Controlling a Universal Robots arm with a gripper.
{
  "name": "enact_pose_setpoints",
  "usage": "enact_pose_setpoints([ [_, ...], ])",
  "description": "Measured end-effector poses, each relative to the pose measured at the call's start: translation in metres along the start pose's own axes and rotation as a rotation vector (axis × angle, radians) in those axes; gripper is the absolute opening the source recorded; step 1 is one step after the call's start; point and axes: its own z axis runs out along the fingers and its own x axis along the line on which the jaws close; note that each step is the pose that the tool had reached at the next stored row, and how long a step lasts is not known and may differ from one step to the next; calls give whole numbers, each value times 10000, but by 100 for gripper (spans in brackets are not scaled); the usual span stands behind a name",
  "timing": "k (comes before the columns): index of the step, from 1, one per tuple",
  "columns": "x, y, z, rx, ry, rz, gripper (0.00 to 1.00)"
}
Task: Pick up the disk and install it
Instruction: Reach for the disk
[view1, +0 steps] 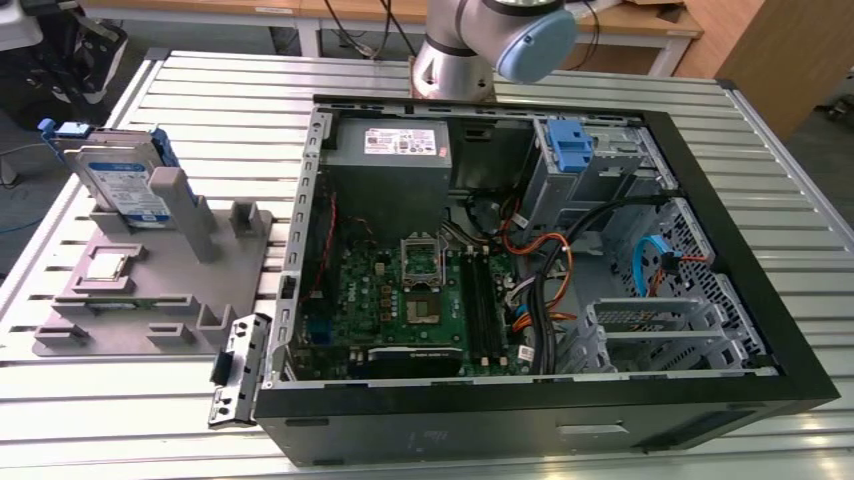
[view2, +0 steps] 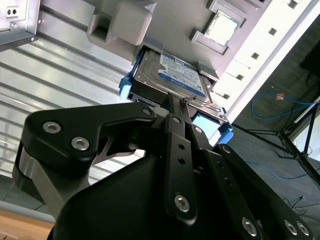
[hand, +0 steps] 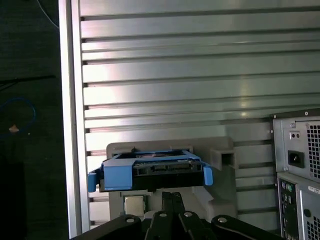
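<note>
Hovering over the disk (view2: 182, 75), the tool (view2: 173, 100) is closed up and empty, aimed at its upper edge, while the disk stands propped on edge in a grey holder (view1: 200, 265) on the worktop (view1: 240, 90), probably so that edge is easy to grab.

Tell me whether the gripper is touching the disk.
Apart. In the exterior view the disk stands alone in its grey holder, bare air around its top; in the second wrist view the gripper only lines up in front of it.

Blue-framed silver disk (view1: 123, 187), white-and-blue label, on edge in grey holder (view1: 174, 292)
</note>
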Motion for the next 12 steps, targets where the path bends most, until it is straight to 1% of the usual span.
enact_pose_setpoints([
  [1,0,1,3,3,39,2,11],
  [2,0,1,5,10,141,6,11],
  [3,1,0,6,17,216,9,11],
  [8,0,1,9,16,221,9,11],
  [12,4,31,33,18,222,9,11],
])
